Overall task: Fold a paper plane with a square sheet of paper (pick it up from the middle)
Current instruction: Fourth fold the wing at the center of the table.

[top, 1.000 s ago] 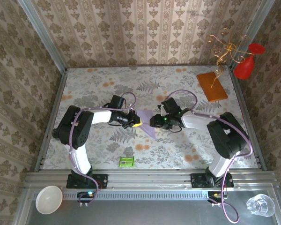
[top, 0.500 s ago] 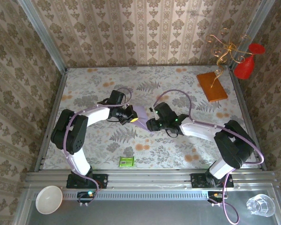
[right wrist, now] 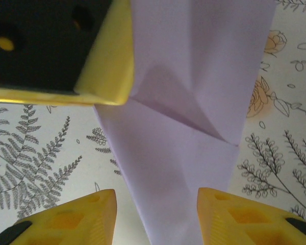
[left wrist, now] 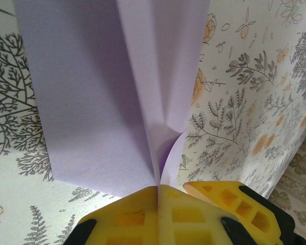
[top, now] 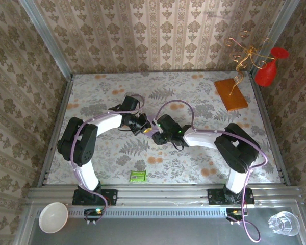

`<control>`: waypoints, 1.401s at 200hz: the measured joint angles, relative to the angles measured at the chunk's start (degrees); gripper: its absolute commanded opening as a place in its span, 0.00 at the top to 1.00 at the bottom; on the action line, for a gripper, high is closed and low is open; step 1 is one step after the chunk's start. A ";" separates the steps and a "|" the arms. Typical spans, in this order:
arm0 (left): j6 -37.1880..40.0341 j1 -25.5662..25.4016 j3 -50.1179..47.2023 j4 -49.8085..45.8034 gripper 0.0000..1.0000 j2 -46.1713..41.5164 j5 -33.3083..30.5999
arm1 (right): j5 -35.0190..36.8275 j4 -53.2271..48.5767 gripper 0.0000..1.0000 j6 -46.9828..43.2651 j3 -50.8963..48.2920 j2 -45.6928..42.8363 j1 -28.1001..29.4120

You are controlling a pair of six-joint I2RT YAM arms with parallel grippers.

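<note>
The left pincer (left wrist: 158,193) is pressing its yellow fingers (left wrist: 127,217) flat together. It is pinching the near edge of the lavender paper (left wrist: 97,102) just where a lengthwise crease is running into the grip (the sheet is buckling a little right above the fingertips). From there the paper is stretching away over the floral desk (left wrist: 245,102), with a broad flat panel on one side of the crease and a narrower folded part on the other.

The right pincer (right wrist: 155,201) is standing spread, and the paper's end is passing between its two fingers. The finger on the picture's left is sitting clear of the paper. The other is overlapping the paper's edge, and I cannot tell whether it is touching. In that same view one tip of the left pincer is resting against the paper beside a diagonal fold.

From above, both pincers are meeting nose to nose at the middle of the desk, with a sliver of lavender showing between them. An orange-brown board (top: 231,94) is lying well apart at the far right, and a green packet (top: 137,176) is lying near the front edge.
</note>
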 measured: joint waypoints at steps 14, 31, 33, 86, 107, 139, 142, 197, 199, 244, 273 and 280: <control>-0.26 -0.04 0.00 -0.37 0.93 0.00 0.00 | 0.24 0.68 0.54 -0.44 0.00 0.70 0.11; -0.61 -0.11 0.02 -0.70 0.93 0.02 0.00 | 0.44 1.01 0.54 -1.18 -0.04 0.98 0.39; -0.61 -0.13 0.02 -0.74 0.93 0.02 0.00 | 0.48 1.03 0.54 -1.25 -0.04 0.98 0.44; -1.20 -0.42 0.02 -1.07 0.93 0.09 0.02 | 1.92 3.37 0.54 -2.27 -0.17 1.14 0.83; -1.27 -0.39 0.02 -1.09 0.93 0.09 0.02 | 2.69 4.00 0.54 -3.08 -0.74 1.40 0.96; -1.60 -0.39 0.02 -1.31 0.93 0.09 0.02 | 3.21 4.28 0.54 -3.74 -2.08 1.49 1.14; -1.64 -0.39 0.02 -1.31 0.93 0.09 0.02 | 3.28 4.28 0.55 -3.89 -2.21 1.49 1.16; -1.73 -0.35 0.66 -1.70 0.93 0.09 0.09 | 4.33 5.18 0.61 -4.55 -3.06 2.01 1.18; -1.73 -0.35 0.72 -1.68 0.93 0.09 0.09 | 4.33 5.25 0.61 -4.52 -3.06 2.03 1.18; -1.73 -0.35 0.94 -1.70 0.92 0.09 0.28 | 4.44 5.75 0.67 -4.83 -3.06 2.14 1.18; -1.73 -0.31 0.94 -1.73 0.89 0.09 0.44 | 4.44 5.75 0.71 -5.20 -3.06 2.14 1.18; -1.73 -0.31 0.94 -1.73 0.88 0.09 0.46 | 4.44 5.73 0.72 -5.38 -3.06 2.14 1.18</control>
